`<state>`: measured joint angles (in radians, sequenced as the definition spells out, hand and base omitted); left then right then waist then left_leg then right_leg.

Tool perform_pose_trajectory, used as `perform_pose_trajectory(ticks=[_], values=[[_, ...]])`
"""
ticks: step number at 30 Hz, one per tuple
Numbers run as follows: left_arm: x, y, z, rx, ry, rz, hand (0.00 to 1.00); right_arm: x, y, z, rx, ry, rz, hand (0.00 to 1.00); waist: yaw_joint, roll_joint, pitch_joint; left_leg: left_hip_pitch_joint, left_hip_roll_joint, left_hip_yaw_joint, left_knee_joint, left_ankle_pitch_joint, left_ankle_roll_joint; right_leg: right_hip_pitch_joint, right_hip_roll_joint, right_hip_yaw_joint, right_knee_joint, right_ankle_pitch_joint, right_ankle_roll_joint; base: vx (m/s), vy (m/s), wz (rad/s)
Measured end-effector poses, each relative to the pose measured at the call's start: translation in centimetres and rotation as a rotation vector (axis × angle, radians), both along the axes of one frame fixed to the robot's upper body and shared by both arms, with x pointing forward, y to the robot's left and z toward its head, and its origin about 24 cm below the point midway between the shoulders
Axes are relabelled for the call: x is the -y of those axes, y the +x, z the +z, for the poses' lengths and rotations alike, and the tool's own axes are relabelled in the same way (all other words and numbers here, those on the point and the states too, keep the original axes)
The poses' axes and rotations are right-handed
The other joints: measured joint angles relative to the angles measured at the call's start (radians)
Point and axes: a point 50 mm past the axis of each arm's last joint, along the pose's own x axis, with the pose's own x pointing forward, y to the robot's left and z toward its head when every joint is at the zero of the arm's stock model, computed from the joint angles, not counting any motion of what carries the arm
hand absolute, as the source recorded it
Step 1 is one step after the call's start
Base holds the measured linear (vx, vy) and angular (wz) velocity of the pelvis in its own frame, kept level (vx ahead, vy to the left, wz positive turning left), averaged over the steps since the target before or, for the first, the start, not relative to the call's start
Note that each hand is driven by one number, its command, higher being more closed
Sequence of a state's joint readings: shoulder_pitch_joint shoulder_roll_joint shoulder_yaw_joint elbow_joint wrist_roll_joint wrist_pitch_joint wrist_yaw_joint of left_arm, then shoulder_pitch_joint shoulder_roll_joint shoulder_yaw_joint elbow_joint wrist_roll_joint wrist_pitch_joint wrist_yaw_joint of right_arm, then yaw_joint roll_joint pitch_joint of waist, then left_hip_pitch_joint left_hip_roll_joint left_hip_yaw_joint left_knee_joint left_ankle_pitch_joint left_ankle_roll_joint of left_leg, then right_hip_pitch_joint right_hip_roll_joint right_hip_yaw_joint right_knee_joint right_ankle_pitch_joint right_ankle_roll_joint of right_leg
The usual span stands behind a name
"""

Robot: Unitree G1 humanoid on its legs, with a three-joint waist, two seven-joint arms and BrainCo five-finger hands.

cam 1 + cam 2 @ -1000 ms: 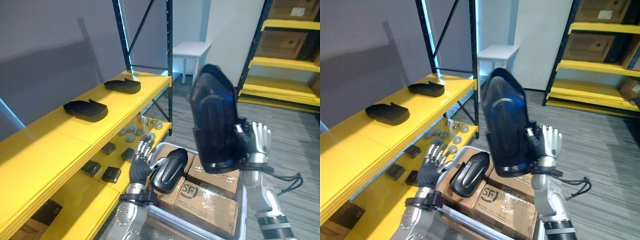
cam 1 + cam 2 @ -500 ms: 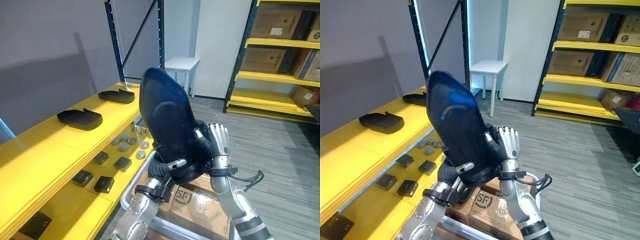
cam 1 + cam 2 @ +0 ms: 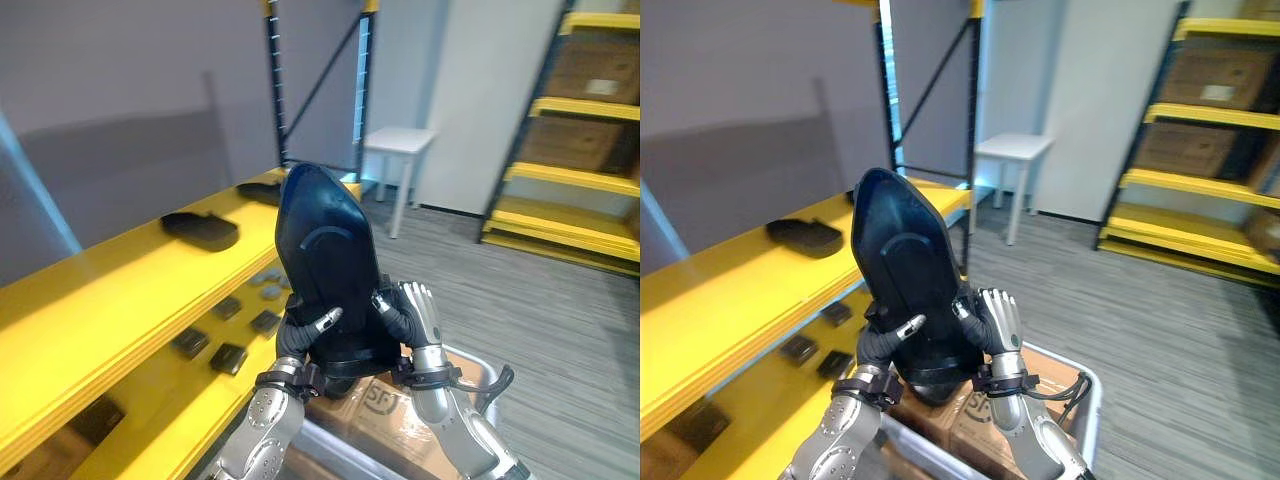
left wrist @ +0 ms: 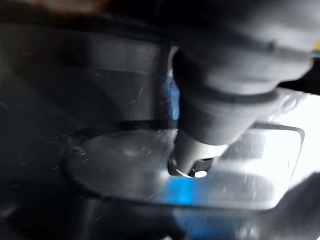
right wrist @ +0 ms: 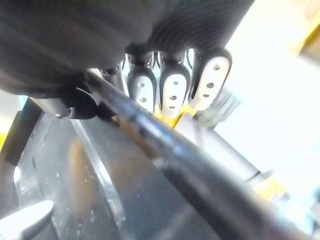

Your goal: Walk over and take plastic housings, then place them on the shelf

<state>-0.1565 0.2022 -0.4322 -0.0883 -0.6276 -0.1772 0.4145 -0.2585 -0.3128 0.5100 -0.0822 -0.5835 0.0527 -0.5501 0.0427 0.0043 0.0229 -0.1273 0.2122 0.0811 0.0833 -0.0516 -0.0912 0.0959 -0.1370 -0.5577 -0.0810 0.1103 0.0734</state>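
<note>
**Housing up between both hands, shelf to the left**

The black plastic housing (image 3: pixel 325 260) stands nearly upright in front of the robot, its pointed end up and its broad end low, over the grey tote (image 3: pixel 1083 388) of cardboard boxes (image 3: pixel 385 412). The left hand (image 3: pixel 297 338) cups the lower left edge with a finger hooked over the front face. The right hand (image 3: pixel 418 318) clamps the lower right rim, and its wrist view shows the fingers (image 5: pixel 171 89) on one side of the rim and the thumb on the other. The right hand is closed on the part, the left is still closing, and they carry nothing else.

The yellow shelf (image 3: pixel 120 295) runs along the left. Its top board already carries two housings (image 3: pixel 201 229) at the far end, lying flat, with bare board nearer the robot.

To do this step well, I would turn the body towards the shelf and tip the housing from upright to flat on the way across. The grip sits low on a tall part, so it could lever out of the fingers if swung fast. Aim for the bare stretch on the near side of the two parked pieces, set the broad end down first, and let go only once it lies flat.
</note>
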Motion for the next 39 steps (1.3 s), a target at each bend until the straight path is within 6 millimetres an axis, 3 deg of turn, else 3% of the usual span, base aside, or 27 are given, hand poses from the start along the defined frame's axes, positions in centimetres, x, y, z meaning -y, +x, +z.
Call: perform_pose_trajectory(ticks=[2,4,6,7,8,9,10,11,12,13,14,15,16,17,18,19,22,25,26,27,28,29,30,33,35,39], values=[[-0.4,-0.2,-0.1,-0.005,-0.016,0.045,1.0,-0.5,0.3,-0.2,-0.014,-0.003,0.02,1.0,0.004,-0.002,-0.001,-0.023,0.044,0.171,-0.019,0.004,0.004,0.015,-0.015,-0.097,-0.001,-0.015,0.006,-0.04,-0.067,1.58],[-0.7,-0.8,-0.8,-0.027,-0.019,0.067,1.0,-0.9,0.2,-0.9,-0.042,0.002,0.037,1.0,0.022,-0.001,-0.001,-0.043,0.054,0.278,-0.035,0.008,0.01,0.035,-0.036,-0.187,-0.002,-0.027,0.022,0.04,0.023,1.53],[-1.7,-1.9,-1.6,-0.056,-0.022,0.104,1.0,-1.9,-0.2,-1.7,-0.088,0.018,0.081,1.0,0.044,0.001,-0.002,-0.047,0.036,0.291,-0.063,0.07,0.013,0.061,-0.051,-0.246,-0.001,-0.043,0.045,0.1,0.108,1.07],[-2.5,-2.9,-1.8,-0.062,-0.028,0.14,1.0,-2.8,-0.5,-2.0,-0.113,0.039,0.116,1.0,0.059,0.0,-0.004,-0.04,0.016,0.275,-0.087,0.134,0.006,0.071,-0.065,-0.255,0.005,-0.054,0.06,0.12,0.132,0.57],[-2.7,-3.0,-1.8,-0.063,-0.028,0.148,1.0,-3.0,-0.6,-2.0,-0.115,0.041,0.123,1.0,0.062,0.0,-0.004,-0.039,0.012,0.275,-0.09,0.145,0.007,0.073,-0.07,-0.255,0.01,-0.057,0.064,0.19,0.155,0.38],[-3.3,-3.5,-1.9,-0.067,-0.029,0.169,1.0,-3.6,-0.7,-2.2,-0.128,0.05,0.144,1.0,0.08,-0.003,-0.004,-0.031,-0.012,0.278,-0.094,0.171,0.008,0.073,-0.108,-0.257,0.056,-0.073,0.083,0.27,0.196,0.21],[-3.8,-3.8,-2.1,-0.075,-0.028,0.189,1.0,-4.2,-0.8,-2.4,-0.147,0.057,0.16,1.0,0.088,-0.01,-0.005,-0.022,-0.05,0.278,-0.089,0.173,0.008,0.064,-0.176,-0.259,0.142,-0.101,0.08,0.3,0.222,0.28],[-3.9,-4.0,-2.2,-0.077,-0.025,0.191,1.0,-4.5,-0.8,-2.5,-0.156,0.06,0.167,1.0,0.088,-0.013,-0.007,-0.018,-0.07,0.276,-0.086,0.173,0.009,0.062,-0.212,-0.264,0.19,-0.115,0.07,0.34,0.272,0.51],[-4.2,-4.1,-2.3,-0.078,-0.016,0.198,1.0,-4.7,-0.8,-2.8,-0.175,0.071,0.173,0.0,0.082,-0.018,-0.008,-0.011,-0.108,0.258,-0.073,0.199,0.038,0.06,-0.285,-0.271,0.306,-0.118,0.064,0.32,0.283,0.8],[-4.5,-4.1,-2.3,-0.07,0.006,0.211,1.0,-4.9,-0.7,-3.1,-0.202,0.094,0.181,0.0,0.082,-0.032,-0.009,0.003,-0.142,0.228,-0.063,0.192,0.056,0.057,-0.351,-0.267,0.415,-0.102,0.04,0.3,0.279,0.9],[-4.6,-4.1,-2.2,-0.065,0.015,0.216,1.0,-4.9,-0.7,-3.1,-0.206,0.093,0.188,0.0,0.084,-0.035,-0.008,0.009,-0.152,0.21,-0.06,0.183,0.062,0.053,-0.37,-0.254,0.463,-0.08,0.008,0.26,0.27,0.94],[-4.8,-4.0,-2.0,-0.052,0.023,0.223,1.0,-5.1,-0.6,-3.0,-0.212,0.098,0.202,0.0,0.084,-0.034,-0.008,0.017,-0.158,0.174,-0.059,0.173,0.072,0.034,-0.386,-0.204,0.545,-0.023,-0.067,0.27,0.283,1.17],[-5.0,-4.1,-1.4,-0.013,0.066,0.237,1.0,-5.4,-0.5,-2.8,-0.218,0.12,0.228,0.0,0.074,-0.033,-0.003,0.02,-0.159,0.106,-0.061,0.163,0.084,-0.025,-0.381,-0.052,0.675,0.035,-0.067,0.25,0.237,1.21],[-5.3,-4.0,-1.1,0.005,0.085,0.253,1.0,-5.7,-0.3,-2.7,-0.217,0.12,0.241,0.0,0.069,-0.029,0.006,0.022,-0.153,0.074,-0.061,0.159,0.089,-0.057,-0.359,0.015,0.742,-0.029,-0.021,0.22,0.121,1.37],[-5.8,-4.0,-0.9,0.018,0.106,0.275,1.0,-6.2,0.1,-2.5,-0.228,0.114,0.265,0.0,0.06,-0.024,0.025,0.046,-0.149,0.021,-0.065,0.153,0.092,-0.1,-0.291,0.113,0.833,-0.191,-0.006,0.14,0.0,1.26],[-5.8,-4.0,-0.8,0.03,0.138,0.286,1.0,-6.3,0.1,-2.7,-0.254,0.134,0.284,0.0,0.057,-0.023,0.034,0.074,-0.155,-0.027,-0.067,0.138,0.098,-0.118,-0.224,0.162,0.835,-0.273,0.007,0.13,-0.005,1.26],[-5.9,-4.2,0.3,0.097,0.221,0.303,1.0,-6.1,0.1,-2.7,-0.283,0.202,0.32,0.0,0.049,-0.022,0.043,0.093,-0.184,-0.127,-0.068,0.123,0.093,-0.205,-0.116,0.242,0.651,-0.327,0.002,0.09,-0.049,1.16],[-5.5,-4.3,0.5,0.128,0.288,0.291,1.0,-5.4,-0.5,-3.5,-0.316,0.248,0.305,0.0,0.028,-0.034,0.058,0.093,-0.207,-0.204,-0.061,0.115,0.079,-0.241,-0.04,0.424,0.437,-0.306,-0.002,0.06,-0.164,1.1],[-5.5,-4.3,0.7,0.146,0.314,0.28,1.0,-5.2,-1.1,-3.7,-0.332,0.305,0.292,0.0,0.02,-0.076,0.061,0.101,-0.246,-0.221,-0.064,0.102,0.058,-0.245,-0.054,0.488,0.367,-0.24,-0.011,0.07,-0.251,1.14],[-5.2,-4.5,0.7,0.148,0.332,0.267,1.0,-4.8,-1.6,-4.1,-0.352,0.335,0.279,0.0,0.014,-0.085,0.068,0.122,-0.26,-0.225,-0.08,0.099,0.045,-0.247,-0.067,0.489,0.389,-0.194,0.023,0.13,-0.281,0.89],[-5.1,-4.7,0.6,0.144,0.331,0.267,1.0,-4.6,-1.8,-4.3,-0.362,0.342,0.277,0.0,0.014,-0.072,0.065,0.124,-0.244,-0.219,-0.09,0.096,0.039,-0.24,-0.056,0.484,0.37,-0.197,0.027,0.15,-0.236,0.22],[-5.0,-4.7,0.6,0.146,0.324,0.266,1.0,-4.5,-2.1,-4.5,-0.375,0.365,0.28,0.0,0.022,-0.038,0.062,0.115,-0.201,-0.208,-0.096,0.101,0.026,-0.221,-0.015,0.479,0.295,-0.167,0.013,0.13,-0.145,-0.21],[-5.0,-4.7,0.6,0.147,0.325,0.261,1.0,-4.4,-2.2,-4.6,-0.379,0.371,0.276,0.0,0.02,-0.032,0.059,0.111,-0.185,-0.206,-0.097,0.104,0.015,-0.205,0.001,0.471,0.25,-0.146,0.006,0.13,-0.109,-0.32],[-4.7,-4.6,0.5,0.147,0.326,0.24,1.0,-3.7,-3.2,-5.1,-0.409,0.408,0.264,0.0,-0.009,-0.031,0.06,0.111,-0.141,-0.211,-0.094,0.093,-0.006,-0.132,0.049,0.441,0.119,-0.072,-0.017,0.17,-0.088,-0.05],[-4.5,-4.5,0.6,0.149,0.323,0.241,1.0,-3.3,-3.5,-5.1,-0.412,0.42,0.256,0.0,-0.03,-0.023,0.064,0.102,-0.138,-0.217,-0.085,0.091,-0.009,-0.13,0.051,0.427,0.119,-0.072,-0.018,0.13,-0.043,0.14],[-3.6,-3.0,1.5,0.178,0.284,0.25,1.0,-2.2,-3.1,-4.1,-0.37,0.52,0.201,0.0,-0.031,-0.017,0.068,0.112,-0.136,-0.186,-0.116,0.091,-0.008,-0.135,0.052,0.44,0.106,-0.072,-0.018,0.08,0.012,-0.06]])
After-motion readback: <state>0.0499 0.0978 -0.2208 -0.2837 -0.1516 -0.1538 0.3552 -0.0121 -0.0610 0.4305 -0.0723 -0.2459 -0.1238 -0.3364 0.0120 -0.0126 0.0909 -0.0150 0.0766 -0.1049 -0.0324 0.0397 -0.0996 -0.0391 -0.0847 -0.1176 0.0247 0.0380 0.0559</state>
